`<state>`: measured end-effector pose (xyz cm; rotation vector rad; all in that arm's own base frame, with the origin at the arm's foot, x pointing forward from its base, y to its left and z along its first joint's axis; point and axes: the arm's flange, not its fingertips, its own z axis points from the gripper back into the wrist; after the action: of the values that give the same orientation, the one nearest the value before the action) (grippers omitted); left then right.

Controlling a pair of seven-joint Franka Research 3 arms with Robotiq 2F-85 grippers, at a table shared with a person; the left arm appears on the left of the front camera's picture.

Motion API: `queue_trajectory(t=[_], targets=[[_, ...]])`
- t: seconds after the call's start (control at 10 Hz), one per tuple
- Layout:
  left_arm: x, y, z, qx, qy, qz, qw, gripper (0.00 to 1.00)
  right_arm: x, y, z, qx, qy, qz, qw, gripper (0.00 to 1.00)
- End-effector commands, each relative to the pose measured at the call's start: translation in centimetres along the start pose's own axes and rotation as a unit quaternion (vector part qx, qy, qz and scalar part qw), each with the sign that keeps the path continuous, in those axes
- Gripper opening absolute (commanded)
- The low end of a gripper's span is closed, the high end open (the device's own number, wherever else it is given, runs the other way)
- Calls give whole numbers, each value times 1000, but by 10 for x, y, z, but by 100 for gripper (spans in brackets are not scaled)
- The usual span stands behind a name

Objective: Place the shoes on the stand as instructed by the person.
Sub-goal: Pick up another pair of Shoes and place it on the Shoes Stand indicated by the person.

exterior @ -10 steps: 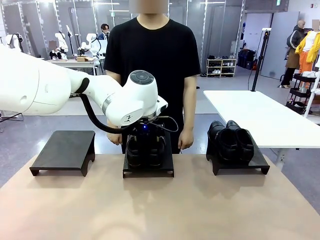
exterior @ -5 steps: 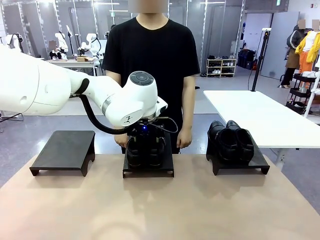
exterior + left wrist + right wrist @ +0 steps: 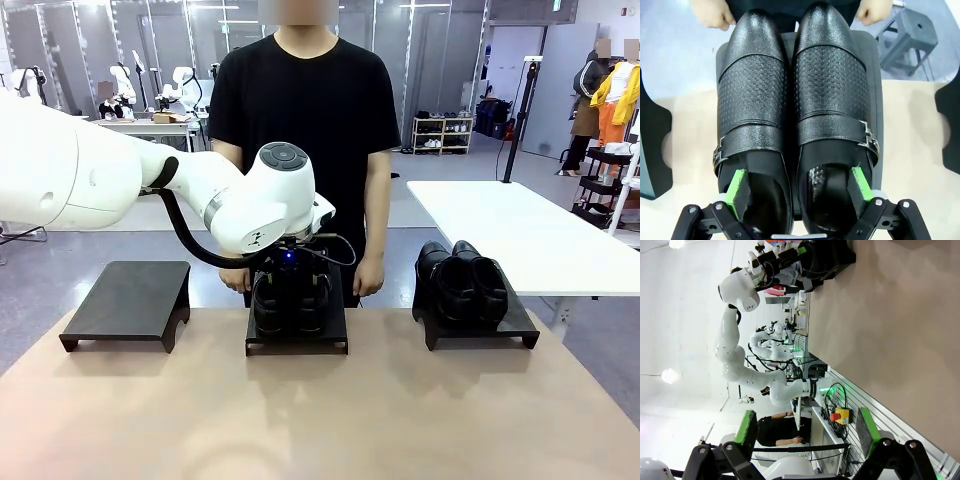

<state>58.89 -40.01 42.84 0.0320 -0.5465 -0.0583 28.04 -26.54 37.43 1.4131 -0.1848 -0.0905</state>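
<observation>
One pair of black shoes (image 3: 290, 300) sits on the middle stand (image 3: 297, 342), toes toward the person (image 3: 305, 120). In the left wrist view the shoes (image 3: 790, 90) lie side by side. My left gripper (image 3: 799, 187) is open wide over their heels. One green-padded finger (image 3: 736, 192) reaches into the left shoe's opening and the other into the right shoe's, each near the outer wall. A second pair of shoes (image 3: 462, 283) rests on the right stand (image 3: 520, 328). My right gripper (image 3: 805, 432) is open with nothing in it, away from the stands.
The left stand (image 3: 128, 300) is bare. The person stands at the table's far edge behind the middle stand, with both hands (image 3: 715, 12) hanging by the shoes' toes. The tan table (image 3: 320, 420) stretches wide in front of the stands. A white table (image 3: 520, 235) stands at the right.
</observation>
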Motion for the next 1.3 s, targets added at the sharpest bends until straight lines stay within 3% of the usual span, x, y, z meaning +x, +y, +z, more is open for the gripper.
queue_trajectory(t=[0.0, 0.4, 0.7, 1.0, 1.2], targets=[[2, 0, -1, 0, -1, 2, 1000, 100, -3, 1, -1, -7, 1, 2, 1000, 100], [0, 0, 0, 0, 0, 0, 1000, 100, -3, 1, -1, -7, 1, 2, 1000, 100], [14, 30, 85, -60, 68, -28, 995, 100, -3, 1, -1, -7, 1, 2, 1000, 100], [-9, 103, 126, -125, 128, -47, 983, 100, -3, 1, -1, -7, 1, 2, 1000, 100], [-33, 171, 146, -222, 152, -18, 963, 100, -3, 1, -1, -7, 1, 2, 1000, 100]])
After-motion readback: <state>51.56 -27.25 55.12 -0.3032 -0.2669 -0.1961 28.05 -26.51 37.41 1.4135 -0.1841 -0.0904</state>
